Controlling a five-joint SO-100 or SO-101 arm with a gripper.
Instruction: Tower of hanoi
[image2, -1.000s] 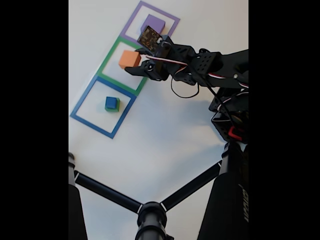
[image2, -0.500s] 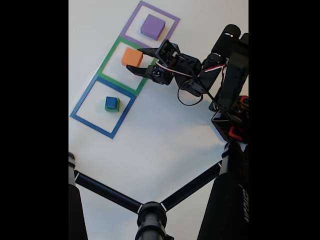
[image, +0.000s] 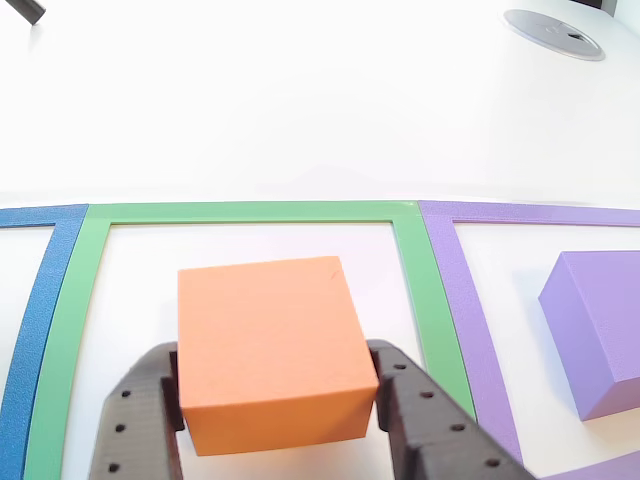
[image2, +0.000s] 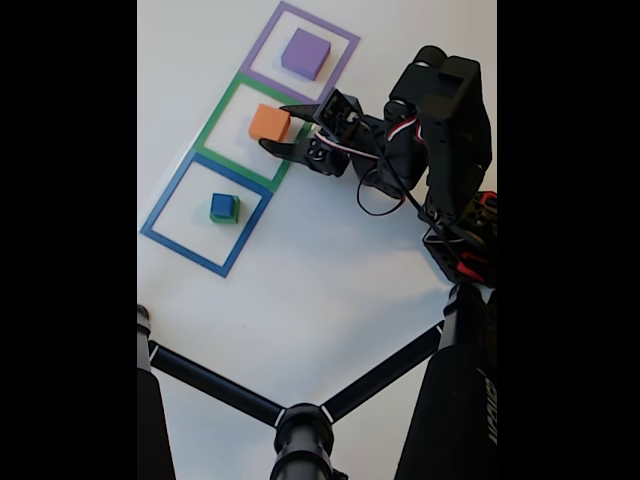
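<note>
White tabletop (image2: 330, 270), matte. Three flat square outlines taped in a touching row, diagonal in fixed view: purple outline (image2: 345, 33) top, green outline (image2: 212, 128) mid, blue outline (image2: 163, 207) bottom. Black tripod (image2: 300, 432) at bottom edge, legs spread over tabletop. Grey round disc (image: 553, 33) top right in other view, well apart from outlines.

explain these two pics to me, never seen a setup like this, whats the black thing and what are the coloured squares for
The black thing is a small robot arm; its two-finger gripper is its hand. The fixed view looks down on the white table; the close-up other view seems to sit at the gripper, whose fingers stand either side of the orange block. That block is held just above the green outline. The purple block sits in the purple outline, and the blue cube, on a green block, in the blue outline.
</note>
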